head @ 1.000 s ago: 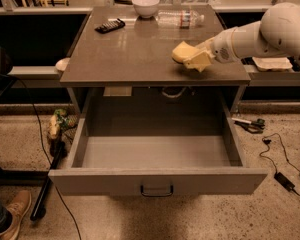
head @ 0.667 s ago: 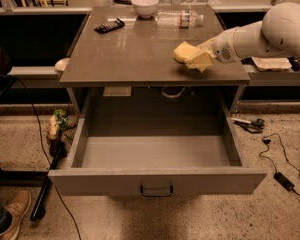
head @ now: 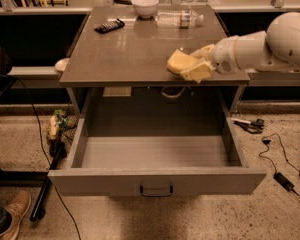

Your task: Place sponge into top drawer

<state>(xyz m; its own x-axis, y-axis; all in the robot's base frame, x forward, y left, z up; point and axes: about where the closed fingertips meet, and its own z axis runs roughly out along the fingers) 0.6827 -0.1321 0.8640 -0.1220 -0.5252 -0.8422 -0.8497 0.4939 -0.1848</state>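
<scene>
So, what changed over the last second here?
The gripper, shut on the sponge, carried it slightly left and toward the front edge of the table, above the open top drawer. Nothing was let go. The drawer stayed pulled out; the bowl, bottle and dark handset did not move.

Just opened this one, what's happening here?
The robot's gripper, reaching in from the right, grips the pale yellow sponge at the tabletop's front edge. The top drawer below stands pulled open, nothing visible inside; the sponge is not yet in it. A white bowl and a plastic bottle sit at the table's back.
</scene>
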